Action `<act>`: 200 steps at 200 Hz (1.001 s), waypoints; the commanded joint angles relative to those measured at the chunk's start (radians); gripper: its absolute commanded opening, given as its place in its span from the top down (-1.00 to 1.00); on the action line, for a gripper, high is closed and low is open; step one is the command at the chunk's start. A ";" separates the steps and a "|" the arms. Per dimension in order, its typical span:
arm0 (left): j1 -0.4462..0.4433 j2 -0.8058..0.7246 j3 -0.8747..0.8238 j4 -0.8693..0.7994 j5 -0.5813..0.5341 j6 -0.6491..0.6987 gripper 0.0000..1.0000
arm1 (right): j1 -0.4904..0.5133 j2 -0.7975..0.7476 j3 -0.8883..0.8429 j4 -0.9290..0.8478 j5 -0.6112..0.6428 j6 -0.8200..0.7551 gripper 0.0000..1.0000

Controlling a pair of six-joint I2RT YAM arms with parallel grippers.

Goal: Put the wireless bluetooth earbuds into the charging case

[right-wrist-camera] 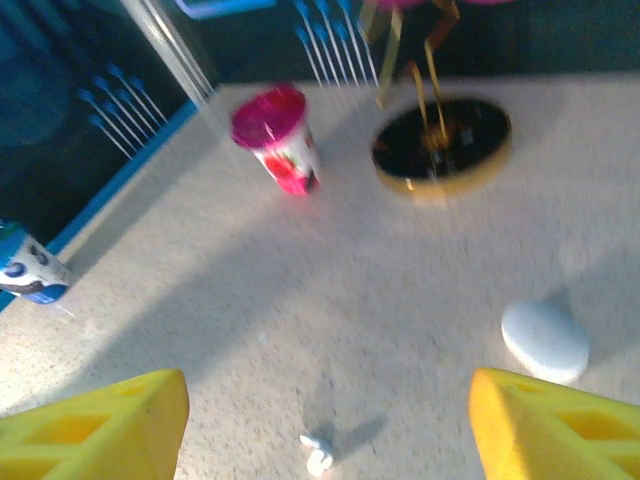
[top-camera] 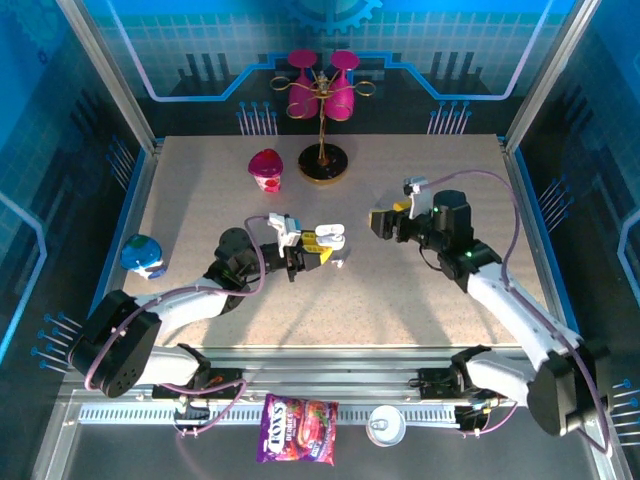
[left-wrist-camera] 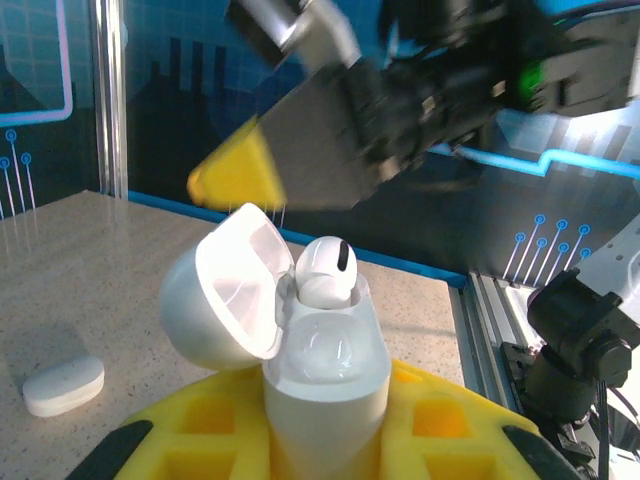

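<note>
My left gripper is shut on the white charging case and holds it upright between its yellow fingers. The case's lid hangs open to the left. One white earbud sits in the far slot, and the near slot holds nothing. In the top view this gripper and case are at mid-table. My right gripper stands open above the table, nothing between its fingers. A loose earbud lies on the table below it. Its yellow finger hovers well to the right of the open case.
A second white case lies closed on the table to the right of the loose earbud. A pink cup and a black-based stand with pink glasses are at the back. A blue cup sits at the left edge.
</note>
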 commanded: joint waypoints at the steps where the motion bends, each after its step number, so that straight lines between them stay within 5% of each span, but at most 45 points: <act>1: 0.007 -0.031 -0.014 0.082 0.038 0.026 0.96 | -0.006 0.119 0.045 -0.082 -0.077 0.120 -0.46; 80: 0.007 -0.068 -0.020 0.031 0.043 0.063 0.95 | 0.161 0.567 0.299 -0.334 -0.018 0.047 -0.04; 200: 0.007 -0.078 -0.034 0.026 0.036 0.068 0.95 | 0.334 0.727 0.444 -0.442 0.160 0.012 0.13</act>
